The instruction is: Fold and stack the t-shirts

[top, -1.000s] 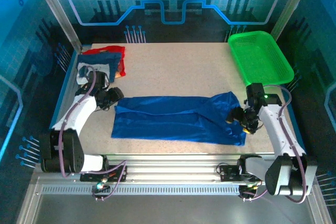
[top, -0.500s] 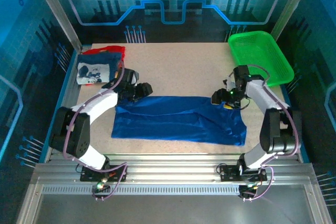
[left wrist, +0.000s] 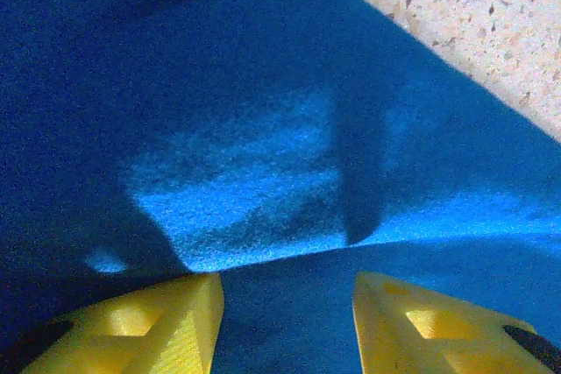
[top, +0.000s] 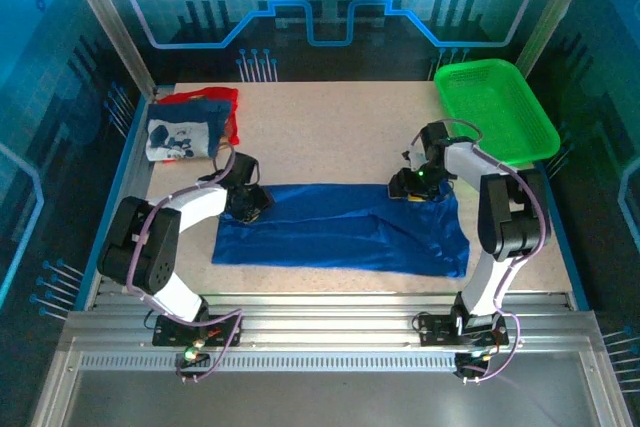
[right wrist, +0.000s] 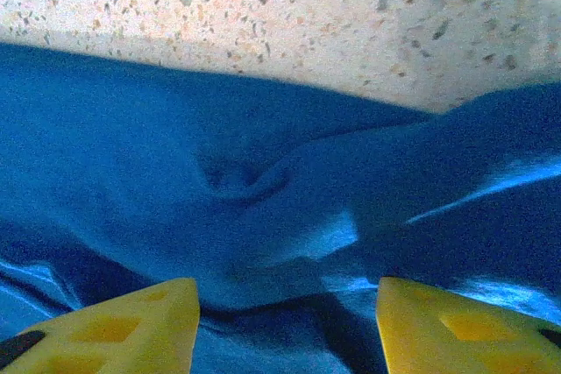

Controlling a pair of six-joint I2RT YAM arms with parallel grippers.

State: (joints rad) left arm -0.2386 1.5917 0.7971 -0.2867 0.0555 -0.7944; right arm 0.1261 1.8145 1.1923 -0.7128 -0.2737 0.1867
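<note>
- Top external: the royal blue t-shirt [top: 340, 232] lay folded lengthwise into a long strip across the near middle of the table [top: 330, 127]. The left gripper [top: 250, 202] sat at the shirt's far left corner and the right gripper [top: 405, 187] at its far right edge. A navy/white mouse t-shirt [top: 180, 139] lay folded at the far left, on top of a red t-shirt [top: 205, 97]. A green basket [top: 495, 107] stood at the far right.
- Left wrist: the yellow fingers [left wrist: 166, 321] stood parted, released, with blue cloth lying flat in the gap and bare table beyond the shirt's edge.
- Right wrist: the yellow fingers [right wrist: 131, 321] stood parted, released, over wrinkled blue cloth just short of the shirt's far edge.
</note>
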